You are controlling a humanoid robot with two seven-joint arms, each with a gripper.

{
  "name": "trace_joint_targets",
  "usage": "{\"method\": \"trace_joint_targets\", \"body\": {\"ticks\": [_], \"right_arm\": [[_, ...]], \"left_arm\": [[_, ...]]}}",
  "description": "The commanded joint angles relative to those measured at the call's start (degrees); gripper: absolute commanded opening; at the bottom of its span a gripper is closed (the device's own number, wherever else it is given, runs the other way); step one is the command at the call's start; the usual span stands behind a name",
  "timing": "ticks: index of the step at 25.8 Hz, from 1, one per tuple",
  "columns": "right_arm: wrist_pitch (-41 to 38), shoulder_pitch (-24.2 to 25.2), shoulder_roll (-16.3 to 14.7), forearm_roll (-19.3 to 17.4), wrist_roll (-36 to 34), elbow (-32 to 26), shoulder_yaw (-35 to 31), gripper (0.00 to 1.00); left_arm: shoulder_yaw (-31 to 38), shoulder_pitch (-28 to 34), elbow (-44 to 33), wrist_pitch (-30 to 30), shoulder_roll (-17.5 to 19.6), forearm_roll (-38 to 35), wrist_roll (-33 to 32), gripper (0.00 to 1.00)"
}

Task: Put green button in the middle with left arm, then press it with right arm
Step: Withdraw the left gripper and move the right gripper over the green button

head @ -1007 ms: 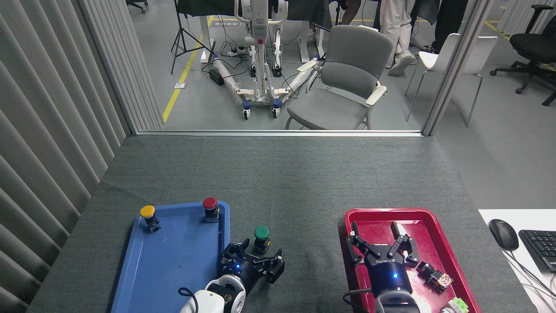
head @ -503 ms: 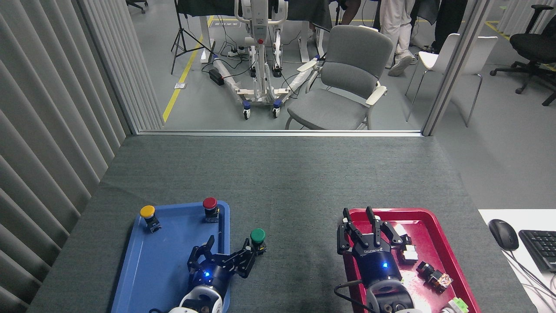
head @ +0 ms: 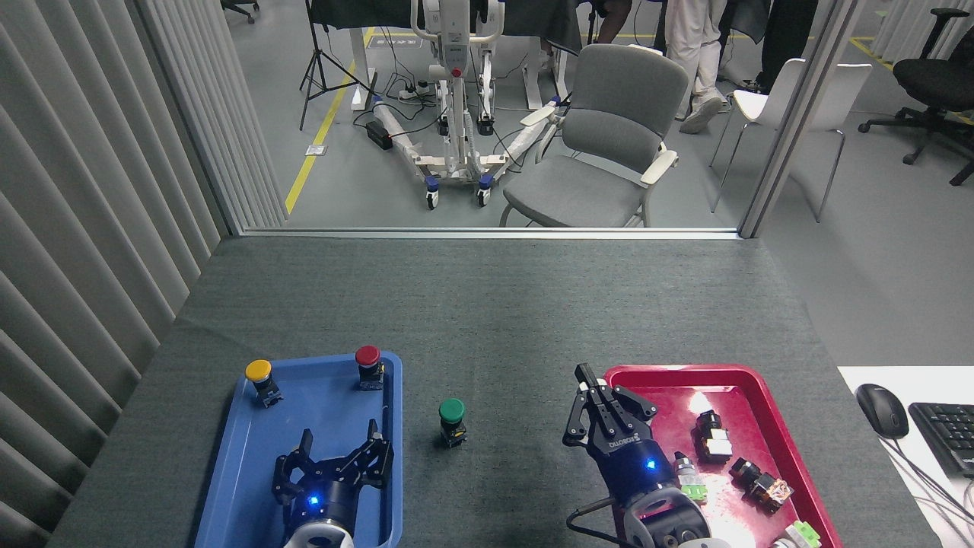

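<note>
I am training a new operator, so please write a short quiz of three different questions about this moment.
1. True or false: the green button stands on the grey tabletop, outside both trays.
2. Which end effector is open? A) left end effector B) right end effector
3. Fill in: the yellow button and the red button stand in the ____ tray.

Key: 1 true; 2 A, its fingers are spread over the tray while the right one's are together; 3 blue.

The left end effector [head: 340,450] is held low with its fingers spread apart and nothing between them. The right end effector [head: 587,392] is angled forward-left, its fingers drawn together, empty.
</note>
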Motion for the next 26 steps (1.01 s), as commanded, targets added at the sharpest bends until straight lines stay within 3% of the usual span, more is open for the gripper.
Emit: {"method": "trace_joint_targets", "body": {"ticks": [1, 6, 14, 19, 26], "right_arm": [[-0.6, -0.6, 1.4, 0.0, 0.1, 0.4, 0.3, 0.00], [0.1, -3.1, 4.5, 0.1, 0.4, 2.8, 3.0, 0.00], [1.5, -6.3, 7.0, 0.8, 0.7, 6.3, 6.8, 0.00], [4.4, -8.9, 8.9, 0.8, 0.7, 9.8, 9.1, 0.00], [11.0, -14.3, 11.2, 0.8, 0.7, 17.1, 17.2, 0.00]], "left_arm": [[0.6, 0.5, -2.9, -0.1, 2.2, 3.8, 4.2, 0.99], [3.0, 0.5, -2.5, -1.6, 5.3, 4.4, 3.8, 0.99], [7.4, -0.4, 0.1, -23.4, 12.8, 4.5, 3.0, 0.99], [7.6, -0.9, -0.1, -24.6, 13.7, 4.5, 3.0, 0.99], [6.9, -4.2, -0.5, -21.7, 12.9, 4.3, 2.8, 0.99]]}}
